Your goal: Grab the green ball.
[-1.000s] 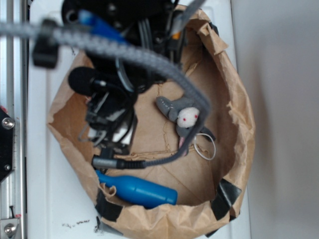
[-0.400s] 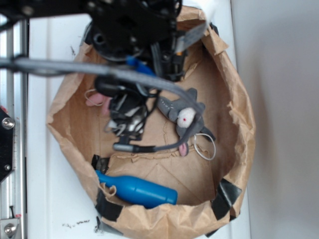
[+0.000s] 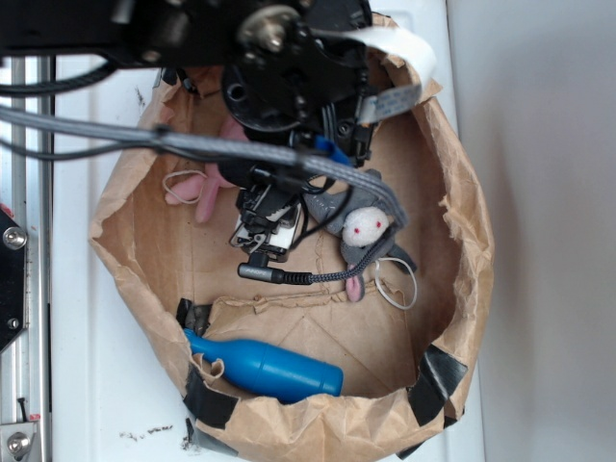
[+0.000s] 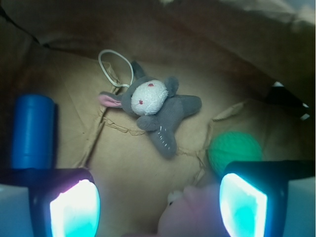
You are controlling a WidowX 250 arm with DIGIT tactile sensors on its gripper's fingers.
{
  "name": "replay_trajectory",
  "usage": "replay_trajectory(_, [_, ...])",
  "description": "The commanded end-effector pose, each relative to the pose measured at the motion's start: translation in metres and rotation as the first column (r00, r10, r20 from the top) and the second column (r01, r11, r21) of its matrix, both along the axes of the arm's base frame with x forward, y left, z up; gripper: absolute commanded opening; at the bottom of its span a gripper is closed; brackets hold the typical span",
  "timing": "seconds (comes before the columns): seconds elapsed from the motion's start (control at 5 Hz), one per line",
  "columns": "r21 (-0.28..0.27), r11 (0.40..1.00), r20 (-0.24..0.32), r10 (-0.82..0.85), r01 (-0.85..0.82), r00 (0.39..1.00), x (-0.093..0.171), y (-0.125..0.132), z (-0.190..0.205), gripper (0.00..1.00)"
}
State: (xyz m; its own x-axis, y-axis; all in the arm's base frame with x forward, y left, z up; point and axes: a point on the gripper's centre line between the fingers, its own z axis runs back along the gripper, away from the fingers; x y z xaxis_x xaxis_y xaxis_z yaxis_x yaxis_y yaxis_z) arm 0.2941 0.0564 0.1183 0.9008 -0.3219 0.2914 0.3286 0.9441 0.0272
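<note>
The black robot gripper [image 3: 265, 231] is being held low inside the crumpled brown paper bag [image 3: 462, 241], over the bag's floor. Its jaws are being kept spread wide apart in the wrist view, with nothing pinched between them; the two glowing fingertips [image 4: 74, 210] are being seen at the bottom corners of that view. The small mint-green knitted ball [image 4: 233, 150] is lying on the bag floor, just above the right-hand fingertip in the wrist view and partly covered by it; in the exterior view it is being hidden by the arm. A grey plush animal with a white face [image 4: 155, 106] is lying near the middle of the bag floor, apart from the ball. A pink plush toy [image 3: 207, 188] is being partly hidden beneath the arm. A blue plastic bottle [image 3: 265, 366] is lying on its side against the bag's wall.
</note>
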Motion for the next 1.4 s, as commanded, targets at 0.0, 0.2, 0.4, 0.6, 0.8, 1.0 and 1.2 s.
replay_trajectory(0.0, [0.058, 0.998, 0.043, -0.030, 0.028, 0.999, 0.001, 0.013, -0.008, 1.00])
replay_trajectory(0.2, [0.064, 0.998, 0.025, -0.001, -0.001, 1.000, 0.002, 0.028, -0.014, 1.00])
replay_trajectory(0.4, [0.040, 0.999, 0.017, -0.012, 0.011, 1.000, 0.005, 0.044, -0.011, 1.00])
replay_trajectory(0.6, [0.025, 1.000, -0.028, 0.014, -0.014, 0.999, 0.006, 0.065, -0.010, 1.00])
replay_trajectory(0.8, [0.029, 0.999, -0.045, 0.039, -0.037, 0.998, 0.011, 0.074, -0.005, 1.00])
replay_trajectory(1.0, [0.084, 0.993, -0.030, 0.081, -0.078, 0.996, 0.020, 0.080, -0.016, 1.00])
replay_trajectory(1.2, [0.127, 0.990, -0.018, 0.062, -0.059, 0.998, 0.026, 0.067, -0.034, 1.00])
